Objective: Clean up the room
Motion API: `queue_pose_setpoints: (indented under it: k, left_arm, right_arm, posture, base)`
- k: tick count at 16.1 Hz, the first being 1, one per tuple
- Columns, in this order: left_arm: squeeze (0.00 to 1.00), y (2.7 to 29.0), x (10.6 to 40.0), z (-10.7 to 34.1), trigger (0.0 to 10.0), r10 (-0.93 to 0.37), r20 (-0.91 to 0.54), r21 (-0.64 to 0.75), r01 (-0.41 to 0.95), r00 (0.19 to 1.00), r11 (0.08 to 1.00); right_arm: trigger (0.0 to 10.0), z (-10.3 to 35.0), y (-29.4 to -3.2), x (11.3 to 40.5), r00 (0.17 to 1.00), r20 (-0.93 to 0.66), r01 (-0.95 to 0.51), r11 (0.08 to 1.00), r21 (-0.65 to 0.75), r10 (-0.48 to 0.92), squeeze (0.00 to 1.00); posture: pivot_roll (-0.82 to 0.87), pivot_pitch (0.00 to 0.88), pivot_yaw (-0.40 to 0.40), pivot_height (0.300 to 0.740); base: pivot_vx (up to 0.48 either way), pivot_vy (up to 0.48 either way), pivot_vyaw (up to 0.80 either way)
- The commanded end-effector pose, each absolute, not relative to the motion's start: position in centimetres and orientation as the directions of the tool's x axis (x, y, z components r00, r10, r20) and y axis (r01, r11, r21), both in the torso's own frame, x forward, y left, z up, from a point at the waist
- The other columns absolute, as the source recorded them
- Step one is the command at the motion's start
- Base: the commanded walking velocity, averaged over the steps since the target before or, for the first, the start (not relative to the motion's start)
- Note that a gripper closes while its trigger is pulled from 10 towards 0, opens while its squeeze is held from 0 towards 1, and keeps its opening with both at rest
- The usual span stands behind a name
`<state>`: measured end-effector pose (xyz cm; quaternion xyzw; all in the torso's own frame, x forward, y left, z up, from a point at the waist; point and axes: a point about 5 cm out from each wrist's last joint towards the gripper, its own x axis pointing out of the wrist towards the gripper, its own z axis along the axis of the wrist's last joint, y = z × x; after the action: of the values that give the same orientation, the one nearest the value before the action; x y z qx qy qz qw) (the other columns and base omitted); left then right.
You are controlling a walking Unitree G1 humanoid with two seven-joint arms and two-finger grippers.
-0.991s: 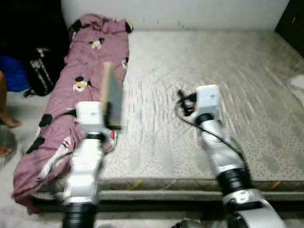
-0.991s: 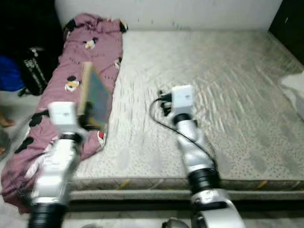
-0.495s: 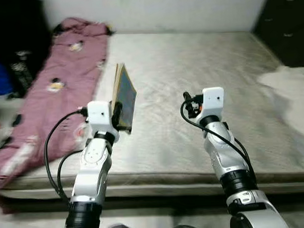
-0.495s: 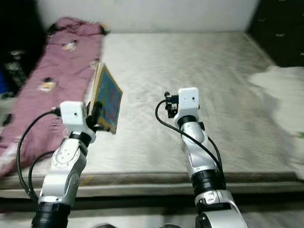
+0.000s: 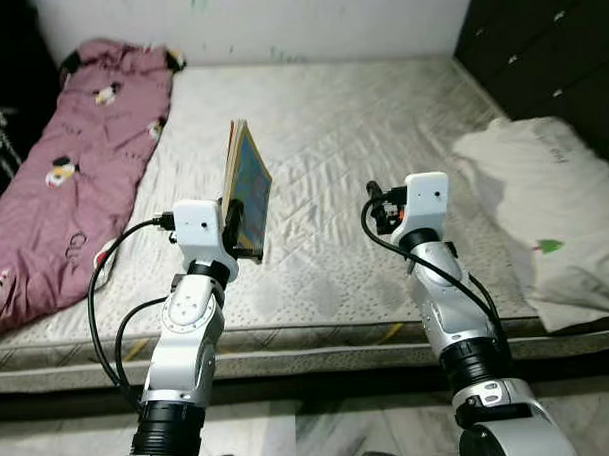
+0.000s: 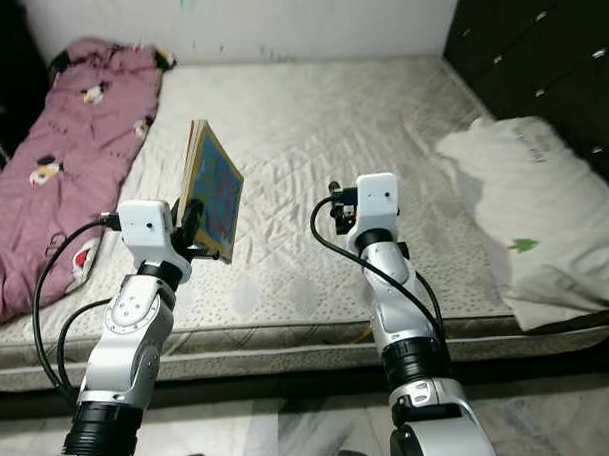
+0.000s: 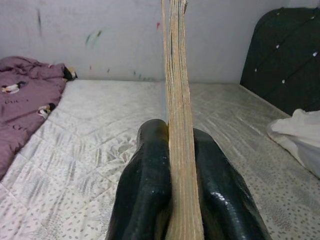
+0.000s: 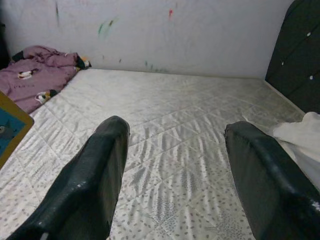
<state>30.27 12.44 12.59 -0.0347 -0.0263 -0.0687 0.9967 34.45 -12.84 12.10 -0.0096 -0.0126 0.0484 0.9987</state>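
A thin book (image 5: 247, 190) is held upright above the mattress (image 5: 382, 155) by the left tool (image 7: 172, 165), whose two black fingers are pressed flat against the covers with the page edges standing between them, so the grip is taken near the lower edge and the rest of the book rises free at about twelve o'clock from the wrist. It is judged that the book is carried on edge in this way because a slim object is pinched most securely across its thickness (a flat carry would leave it drooping from one side). The colourful cover is turned toward the robot's right, and the book hangs clear of the bedding, touching nothing but the fingers. The right tool (image 8: 175, 175) is held level over the mattress with its fingers spread wide and nothing between them, presumably kept ready for the next item. A pink printed blanket (image 5: 62, 166) lies bunched along the mattress edge at about ten o'clock, and a white pillow (image 5: 544, 210) rests half off the bed at about three o'clock beside a dark padded headboard (image 5: 548, 49). Both are judged to be waiting for tidying, while a place for the book has not yet been reached.
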Motion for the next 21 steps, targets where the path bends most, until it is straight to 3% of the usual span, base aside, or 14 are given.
queue_pose_setpoints:
  k: [1, 4, 9, 14, 21]
  left_arm:
    - [0.00, 13.2, 30.5, 13.6, 10.0, -0.115, 0.107, -0.060, 0.122, 0.988, 0.991]
    - [0.00, 13.2, 30.6, 13.7, 10.0, -0.116, 0.109, -0.061, 0.123, 0.987, 0.990]
    - [0.00, 13.4, 30.6, 13.5, 10.0, -0.123, 0.103, -0.077, 0.131, 0.987, 0.988]
    - [0.00, 14.3, 30.1, 12.9, 10.0, -0.106, 0.093, -0.098, 0.115, 0.990, 0.989]
    - [0.00, 14.0, 30.3, 13.1, 10.0, -0.123, 0.101, -0.103, 0.133, 0.987, 0.986]
  right_arm:
    - [10.0, 12.7, -12.1, 34.7, 0.992, 0.038, -0.116, 0.993, -0.011, 0.116, 0.00]
    - [10.0, 12.7, -12.1, 34.8, 0.993, 0.038, -0.116, 0.993, -0.008, 0.116, 0.00]
    - [10.0, 12.7, -12.3, 34.9, 0.993, 0.033, -0.113, 0.994, -0.008, 0.113, 0.00]
    - [10.0, 12.4, -12.2, 34.6, 0.991, 0.034, -0.128, 0.991, -0.028, 0.129, 0.00]
    - [10.0, 12.6, -12.0, 34.7, 0.990, 0.041, -0.136, 0.990, -0.028, 0.137, 0.00]
  posture:
    - [0.02, 0.000, -0.001, 0.740]
    - [0.02, 0.000, -0.001, 0.740]
    - [0.02, 0.000, 0.000, 0.740]
    - [0.02, 0.000, 0.001, 0.740]
    - [0.02, 0.000, 0.002, 0.740]
  base:
    - [0.000, 0.000, 0.00]
    - [0.000, 0.000, 0.00]
    - [0.000, 0.000, -0.79]
    - [0.000, 0.000, 0.00]
    - [0.272, 0.000, 0.00]
